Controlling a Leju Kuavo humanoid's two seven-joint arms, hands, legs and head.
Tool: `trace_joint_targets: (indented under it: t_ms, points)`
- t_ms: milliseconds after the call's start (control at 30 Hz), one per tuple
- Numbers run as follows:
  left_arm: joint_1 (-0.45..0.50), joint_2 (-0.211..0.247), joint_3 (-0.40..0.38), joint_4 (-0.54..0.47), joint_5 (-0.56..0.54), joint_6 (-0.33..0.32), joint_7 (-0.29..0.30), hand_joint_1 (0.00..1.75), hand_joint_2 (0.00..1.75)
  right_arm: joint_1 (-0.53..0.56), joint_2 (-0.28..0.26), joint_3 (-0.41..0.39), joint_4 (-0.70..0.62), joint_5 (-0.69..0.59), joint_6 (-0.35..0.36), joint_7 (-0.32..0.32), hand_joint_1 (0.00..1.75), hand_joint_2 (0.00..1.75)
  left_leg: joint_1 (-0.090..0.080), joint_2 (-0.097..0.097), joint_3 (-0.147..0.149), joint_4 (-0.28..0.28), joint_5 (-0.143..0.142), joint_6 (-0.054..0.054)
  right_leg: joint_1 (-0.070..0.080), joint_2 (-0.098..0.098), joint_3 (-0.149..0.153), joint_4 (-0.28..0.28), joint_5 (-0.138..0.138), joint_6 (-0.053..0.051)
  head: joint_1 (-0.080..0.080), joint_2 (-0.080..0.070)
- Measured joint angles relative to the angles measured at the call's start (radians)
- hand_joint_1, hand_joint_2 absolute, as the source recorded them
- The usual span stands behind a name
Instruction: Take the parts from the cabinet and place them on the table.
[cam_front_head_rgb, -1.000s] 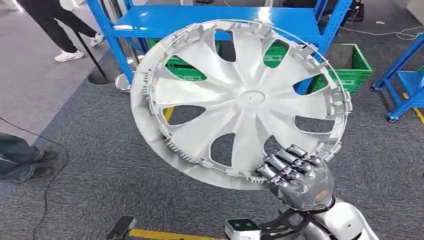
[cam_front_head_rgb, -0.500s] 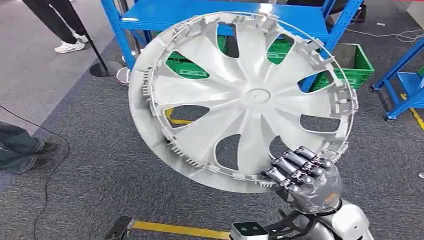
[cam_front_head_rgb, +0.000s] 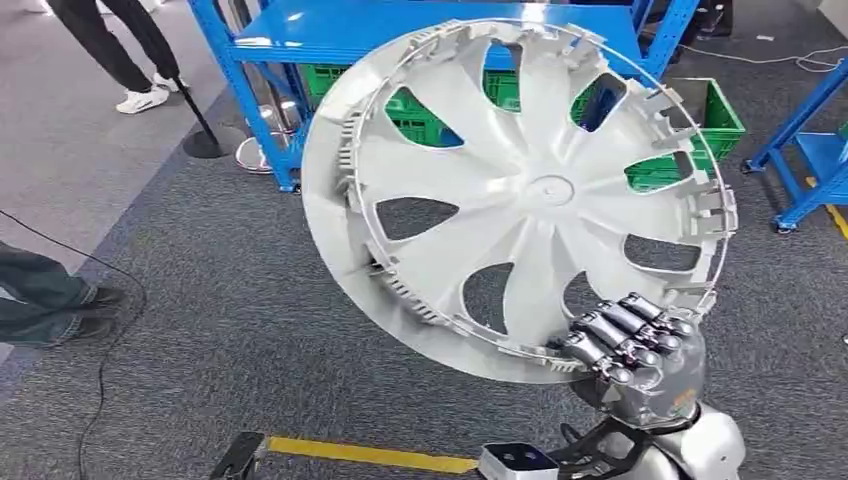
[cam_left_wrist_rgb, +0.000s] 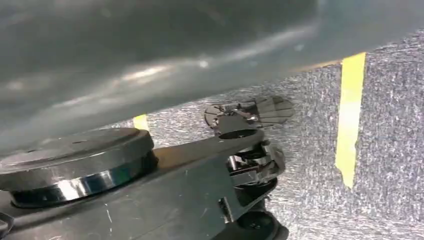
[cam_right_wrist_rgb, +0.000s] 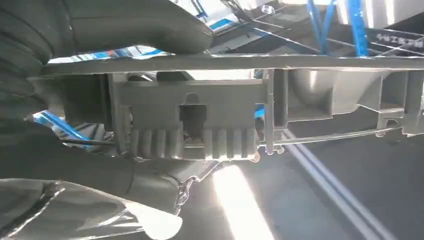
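Against the blue rack (cam_front_head_rgb: 420, 30), hubcap (cam_front_head_rgb: 520, 190) further right than before, right hand (cam_front_head_rgb: 635, 350) grasping its rim.

1. Looking like a workshop or warehouse test floor: blue steel shelving rack (cam_front_head_rgb: 440, 35) standing on grey carpet floor (cam_front_head_rgb: 220, 330).
2. Green plastic crates (cam_front_head_rgb: 715, 120) sitting under and just beside the rack.
3. Yellow floor tape (cam_front_head_rgb: 370, 455) running well in front of the rack; black cable (cam_front_head_rgb: 95, 375) trailing nearby.
4. A second blue rack (cam_front_head_rgb: 810, 150) standing right of the first.
5. A person's legs (cam_front_head_rgb: 115, 50) standing left of the rack.
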Motion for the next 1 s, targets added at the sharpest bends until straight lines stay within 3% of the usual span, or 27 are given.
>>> trace_joint_targets:
  t_ms: [67,233,1000]
  points:
    - [0.000,0.000,0.000,0.000,0.001,0.000,0.000,0.00,0.00,0.005,0.005,-0.005,0.003,-0.010,0.000,0.000,1.75,1.75,0.000,0.000,0.000,-0.001,0.002,-0.002,0.001,0.000,-0.001,0.001,0.001,-0.002,0.000,0.000]
    - [0.000,0.000,0.000,0.000,0.009,-0.001,0.000,0.00,0.00,0.008,0.007,-0.007,0.009,-0.030,0.000,0.006,1.75,1.75,0.002,0.000,-0.003,-0.002,0.002,-0.020,0.001,0.000,-0.004,0.003,0.001,-0.002,0.000,0.000]
    - [0.004,0.002,0.000,0.000,0.018,0.002,-0.003,0.00,0.00,0.010,0.007,-0.004,0.023,-0.076,0.000,0.036,1.75,1.75,-0.002,0.000,-0.014,0.006,0.003,-0.021,-0.004,-0.001,-0.012,0.002,0.008,0.006,0.001,0.000]
